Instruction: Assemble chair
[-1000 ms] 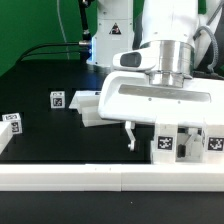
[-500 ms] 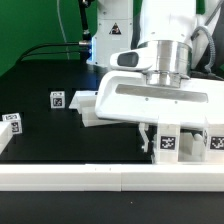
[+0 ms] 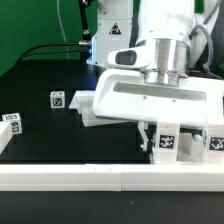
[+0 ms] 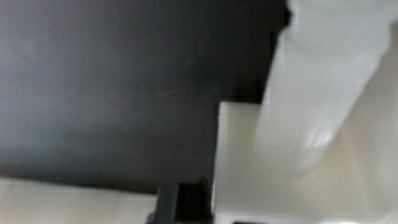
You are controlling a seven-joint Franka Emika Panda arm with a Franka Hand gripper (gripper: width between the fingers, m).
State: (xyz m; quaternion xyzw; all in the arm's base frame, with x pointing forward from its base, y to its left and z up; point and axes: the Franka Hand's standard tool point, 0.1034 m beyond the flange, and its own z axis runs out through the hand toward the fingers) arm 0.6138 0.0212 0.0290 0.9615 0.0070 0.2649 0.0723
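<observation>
Tagged white chair parts stand at the exterior view's lower right, just behind the front rail. My gripper hangs under the big white hand body, right against these parts, and its fingers are partly hidden by them. The blurred wrist view shows a tall white part very close, with one dark finger beside it over the black table. The jaws are nearly shut, closed on a part. Another white chair part lies at centre left, next to a small tagged piece.
A long plain white rail runs along the front edge. A tagged white piece sits at the exterior view's far left. The robot base and cables stand at the back.
The gripper has barely moved and is still at the tagged parts. The finger that showed free of them one second ago still shows just left of them.
</observation>
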